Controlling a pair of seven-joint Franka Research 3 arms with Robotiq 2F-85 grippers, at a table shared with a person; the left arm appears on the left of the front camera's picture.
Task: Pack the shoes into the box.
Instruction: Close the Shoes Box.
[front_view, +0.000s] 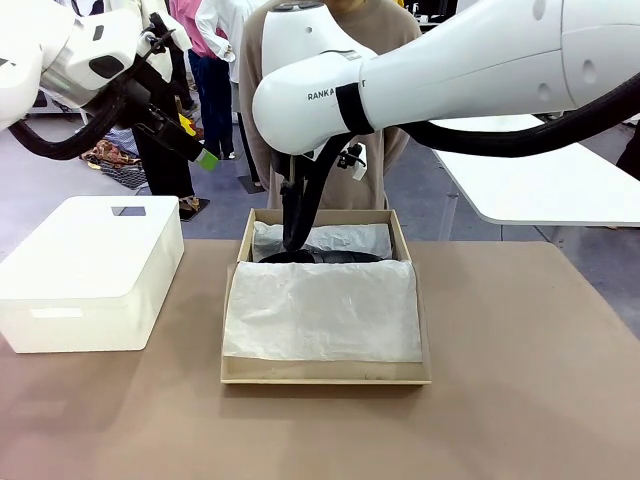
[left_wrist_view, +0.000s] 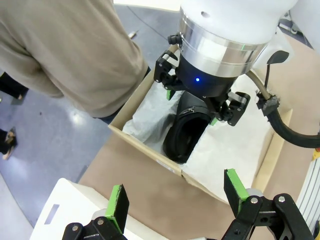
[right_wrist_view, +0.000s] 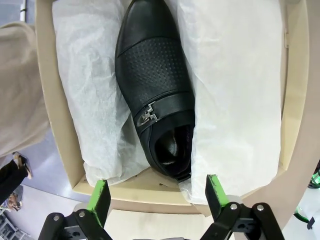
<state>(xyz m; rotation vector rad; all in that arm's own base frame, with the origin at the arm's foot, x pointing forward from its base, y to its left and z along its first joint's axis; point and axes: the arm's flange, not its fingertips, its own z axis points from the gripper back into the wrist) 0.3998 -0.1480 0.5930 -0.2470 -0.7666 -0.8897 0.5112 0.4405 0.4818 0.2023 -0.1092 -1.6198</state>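
Note:
One black shoe (right_wrist_view: 152, 85) with a side buckle lies in the tan box (front_view: 325, 372), between folds of white tissue paper. In the front view it shows as a dark strip (front_view: 320, 257) near the box's far end. My right gripper (right_wrist_view: 157, 197) hangs open just above the shoe's heel, its green pads apart and touching nothing. It also shows from the front (front_view: 294, 238) and in the left wrist view (left_wrist_view: 195, 107). My left gripper (left_wrist_view: 177, 200) is open and empty, raised high at the left (front_view: 200, 150), well away from the box (left_wrist_view: 145, 145).
A white plastic bin (front_view: 90, 270) stands on the table to the left of the box. A person in a tan top (front_view: 330, 30) stands close behind the box's far end. A white table (front_view: 540, 180) lies behind at right.

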